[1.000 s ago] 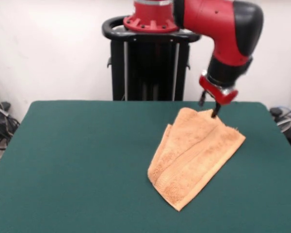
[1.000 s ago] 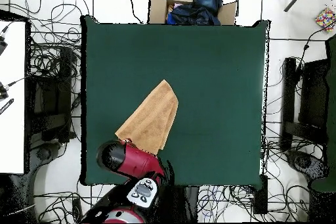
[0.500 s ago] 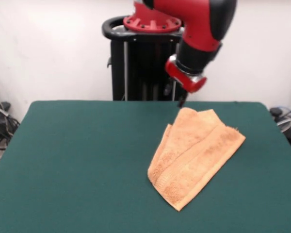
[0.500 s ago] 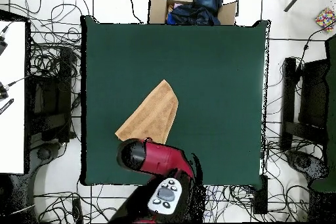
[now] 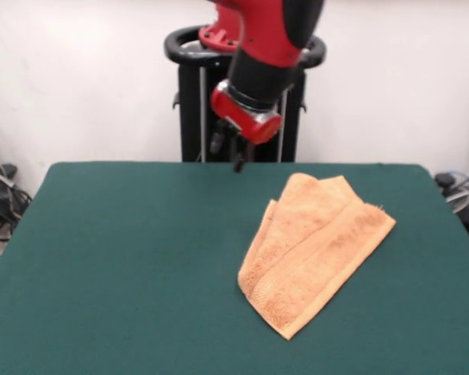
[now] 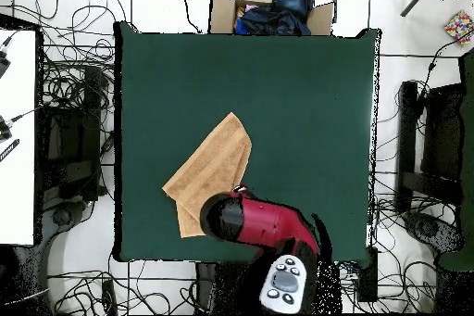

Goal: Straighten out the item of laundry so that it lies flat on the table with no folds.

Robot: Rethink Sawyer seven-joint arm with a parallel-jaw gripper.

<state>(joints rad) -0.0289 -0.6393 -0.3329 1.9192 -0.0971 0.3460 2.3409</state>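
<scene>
The hand (image 5: 236,154) hangs empty above the counter's (image 5: 125,258) far edge, clear of the cloth; whether its fingers are spread or closed I cannot tell. The orange terry hand towel (image 5: 313,246) lies toward one side, doubled over on itself in layers. A pinch catching both layers would likely drag the fold along instead of opening it.

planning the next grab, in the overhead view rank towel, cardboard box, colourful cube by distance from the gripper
1. towel, just up-left of the gripper, which the arm hides
2. cardboard box, beyond the table's top edge
3. colourful cube, top right corner
</scene>
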